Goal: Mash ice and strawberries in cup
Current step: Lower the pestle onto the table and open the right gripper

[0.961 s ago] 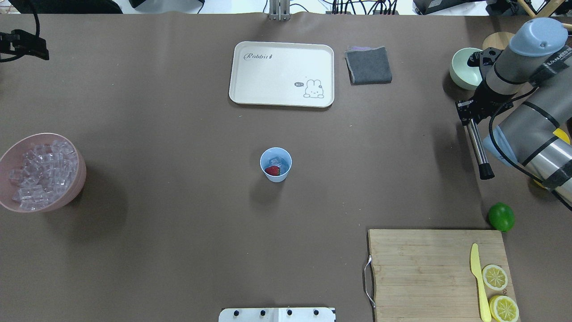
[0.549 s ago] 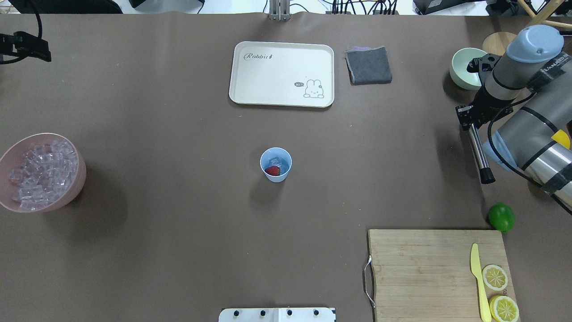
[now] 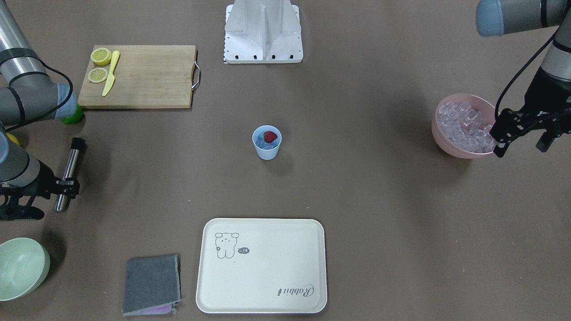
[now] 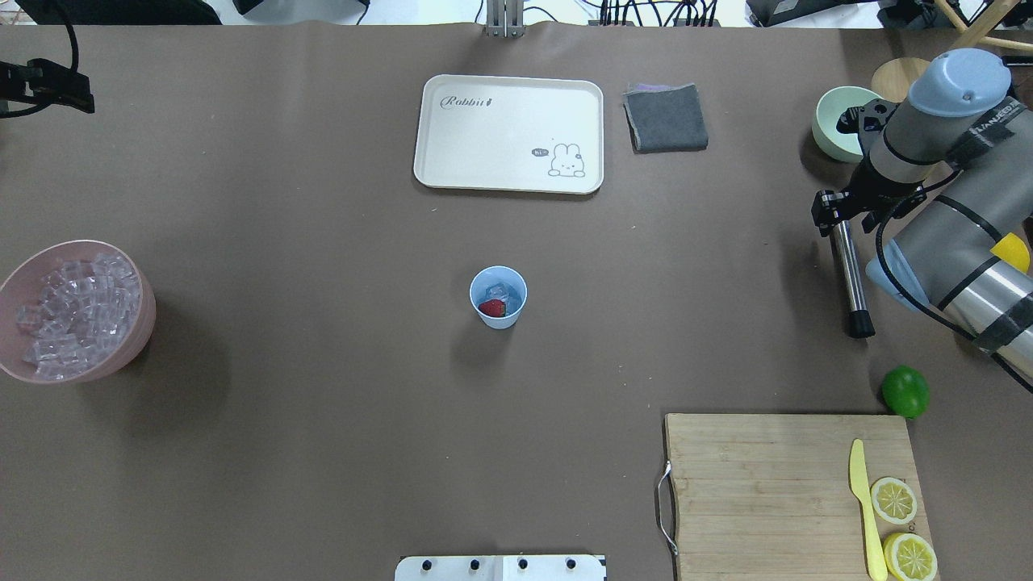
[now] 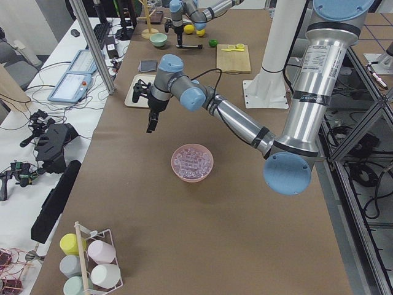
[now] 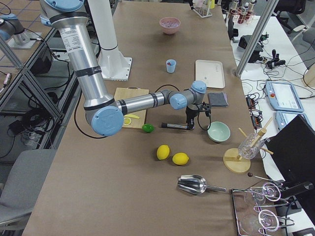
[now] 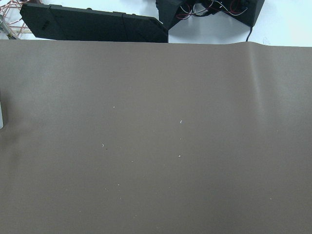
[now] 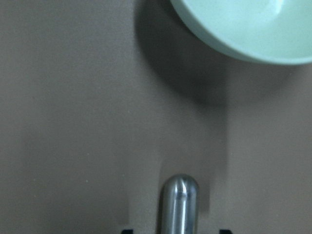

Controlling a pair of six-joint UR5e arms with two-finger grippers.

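The jaws of our right gripper (image 4: 841,219) are opening around one end of a steel muddler (image 4: 849,274), which lies on the table with its black tip towards the lime (image 4: 905,391). The jaws of our left gripper (image 3: 519,145) are spread with nothing between them, hanging just beside the pink bowl (image 3: 448,147) of spare cubes. The cup (image 4: 498,318) stands upright and alone in the middle of the table, well apart from both arms. Inside it the strawberry (image 4: 491,307) rests on top of the ice (image 4: 500,290), towards one side. We judge that mashing has not begun: the muddler has yet to be carried across and turned tip-down. Most of the risk comes from how we will hold it. If gripped at one end only, the rod is a long lever and could twist or slip in the jaws as the wrist rotates. A wide swing so near the pale green bowl (image 4: 831,133) could also knock it. At the cup, nothing braces the light plastic, since our left gripper is far off. A press that lands off-centre, on the rim or on the strawberry's side, could tip the cup or push it along the table. Hard cubes under a blunt tip may also skid away and jump out instead of cracking, so a slow, vertical, centred entry looks wise.
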